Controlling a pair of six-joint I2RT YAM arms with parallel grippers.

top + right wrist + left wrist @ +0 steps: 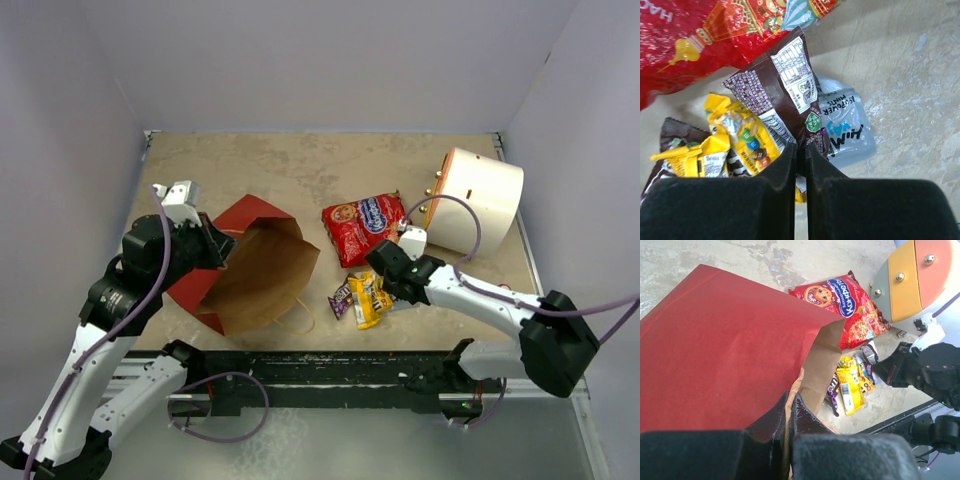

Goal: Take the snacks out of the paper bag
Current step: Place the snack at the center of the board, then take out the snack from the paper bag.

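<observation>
The left end effector (790,407) is closed on the rim of the open paper bag (715,345); the right end effector (800,152) pinches a brown wrapper (772,90).

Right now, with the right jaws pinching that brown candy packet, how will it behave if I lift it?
The brown packet is thin crinkled film, pinched at one end in the jaws of the right gripper, so it will probably droop, not stay stiff. Small, so likely light. Its glossy skin might slip, and it overlaps the yellow packet, which could drag along.
</observation>
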